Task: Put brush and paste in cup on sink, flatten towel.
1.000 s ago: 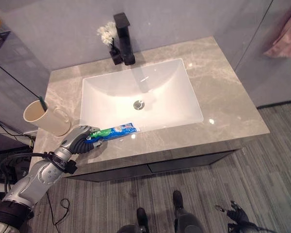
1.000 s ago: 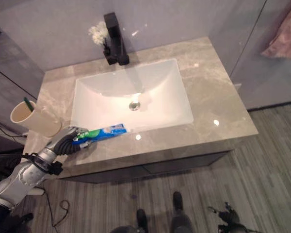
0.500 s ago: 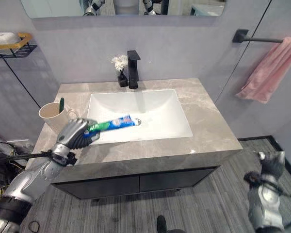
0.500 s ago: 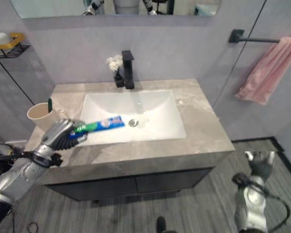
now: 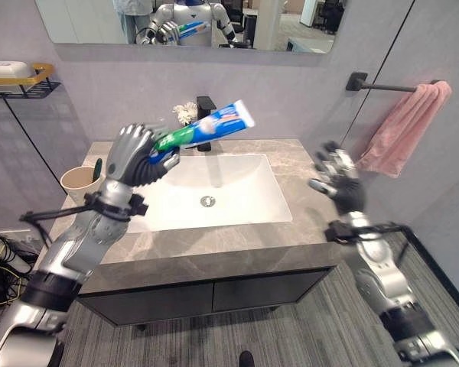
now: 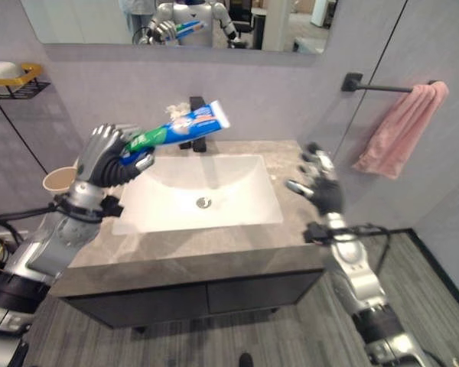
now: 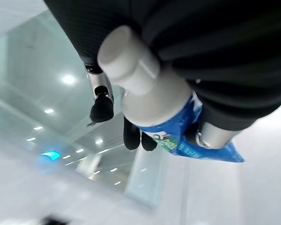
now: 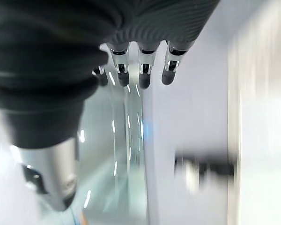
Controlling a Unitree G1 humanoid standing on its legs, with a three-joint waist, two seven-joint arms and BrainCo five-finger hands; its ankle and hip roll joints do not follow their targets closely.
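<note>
Currently the left hand (image 5: 138, 153) is curling its fingers (image 7: 101, 107) round the capped end of the toothpaste tube (image 5: 210, 125), holding it high over the white basin (image 5: 214, 195). Because the soft, glossy tube is sticking out far, it could swing or slip on the way to the right hand, away from the beige cup (image 5: 79, 180), where a green brush (image 5: 96, 168) is standing. Meanwhile the right hand (image 5: 339, 183) is rising fast with relaxed, spread fingers near the bunched pink towel (image 5: 402, 130).

Left hand (image 7: 215, 56) grips the toothpaste tube (image 7: 164, 108).
</note>
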